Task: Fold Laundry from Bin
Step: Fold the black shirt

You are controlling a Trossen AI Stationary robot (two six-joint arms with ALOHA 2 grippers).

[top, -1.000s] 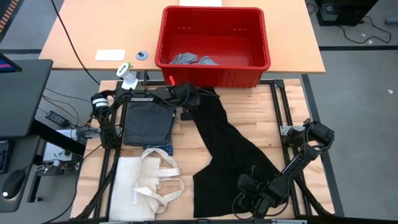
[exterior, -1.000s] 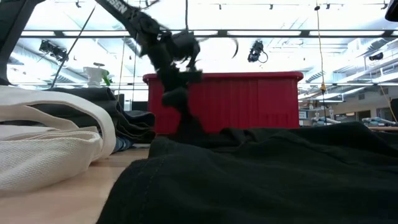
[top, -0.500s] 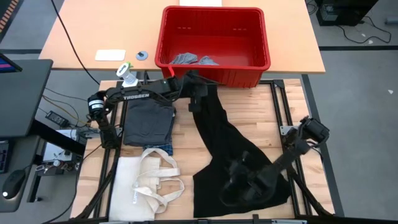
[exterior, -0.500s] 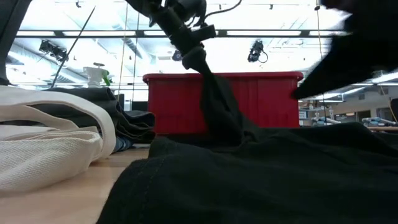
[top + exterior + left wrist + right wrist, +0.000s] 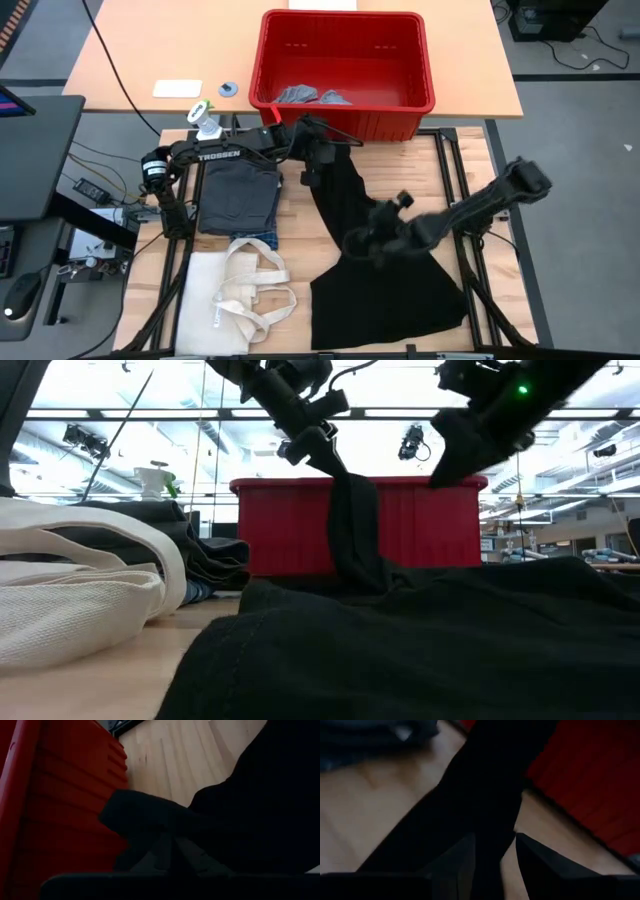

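1. from above, the red bin (image 5: 345,70) sits at the far side of the table with two small light grey pieces (image 5: 310,96) left inside. a long black garment (image 5: 375,250) trails from just in front of the bin down to the near edge. the left gripper (image 5: 318,160) is closed on its far end, beside the bin wall. the right gripper (image 5: 372,238) hangs over the garment's middle. a folded dark grey piece (image 5: 237,195) and a cream tote bag (image 5: 235,295) lie to the left.
2. at table height, the left gripper (image 5: 312,445) holds the black cloth up in a limp column in front of the bin (image 5: 400,520); the right gripper (image 5: 462,445) is above the cloth, holding nothing.
3. by the left wrist, shut fingers pinch a bunched fold of black cloth (image 5: 150,820).
4. by the right wrist, its fingers (image 5: 537,862) stand partly open and empty over the black cloth (image 5: 490,795).
5. the garment looks soft, light and floppy; a hem or corner looks the best place to grip.
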